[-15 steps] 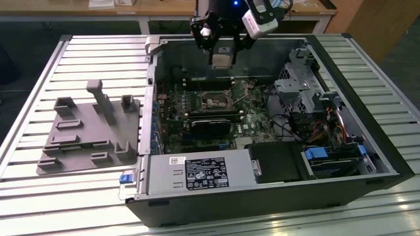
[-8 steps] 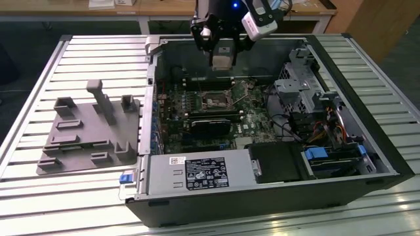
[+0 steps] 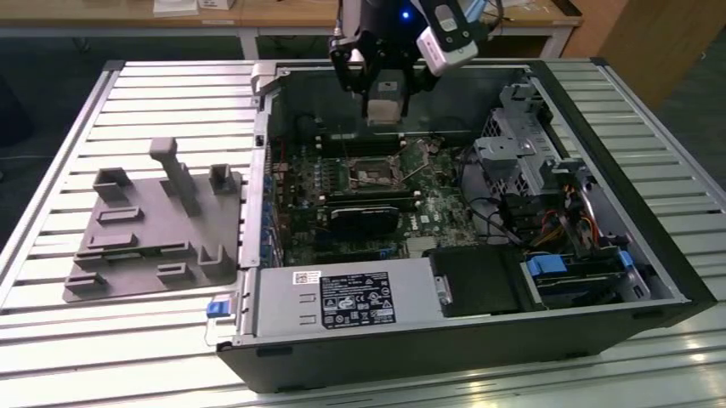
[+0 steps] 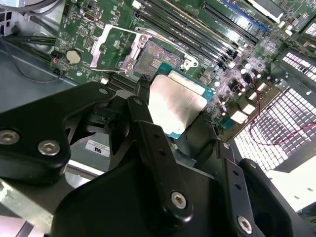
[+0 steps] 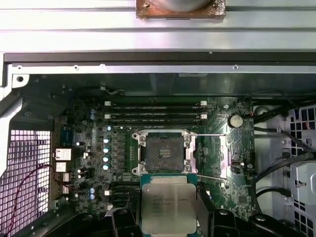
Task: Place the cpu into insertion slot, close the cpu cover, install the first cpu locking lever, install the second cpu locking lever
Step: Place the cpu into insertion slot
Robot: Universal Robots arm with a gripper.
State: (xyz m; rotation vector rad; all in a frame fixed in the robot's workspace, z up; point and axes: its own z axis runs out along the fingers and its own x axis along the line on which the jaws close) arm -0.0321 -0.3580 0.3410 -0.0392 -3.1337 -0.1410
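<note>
Cpu (image 5: 169, 205) and insertion slot (image 5: 165, 152) both lie within a big open computer case (image 3: 454, 348), which rests on its side on a slatted metal desk (image 3: 148, 93) with a green circuit board (image 5: 217, 118) across its floor. Over that board hangs the hand (image 4: 175, 118), its two black fingers (image 4: 148, 133) closed on opposite edges of the cpu. The chip is gripped with its silvery top towards the wrist cameras and is clear of the board. The slot is bare, its dark centre showing whole, and the cpu cover (image 5: 222, 165) stands swung open to one side of it, so nothing sits on the socket. As I judge it, the relation that matters is this: the chip is held high, roughly above the slot. In the first wrist view the slot lies just beside the chip's free edge — the one pointing away from the hand. The chip's sides run square with the slot's rim, so the offset is mainly the way down, with little shift across or twist. The chip is too near square for me to tell a long axis. As for writing, a printed label (image 3: 354, 304) sits on the grey power box (image 3: 284, 306), and fine print crosses the chip's top — none of it read off here.
</note>
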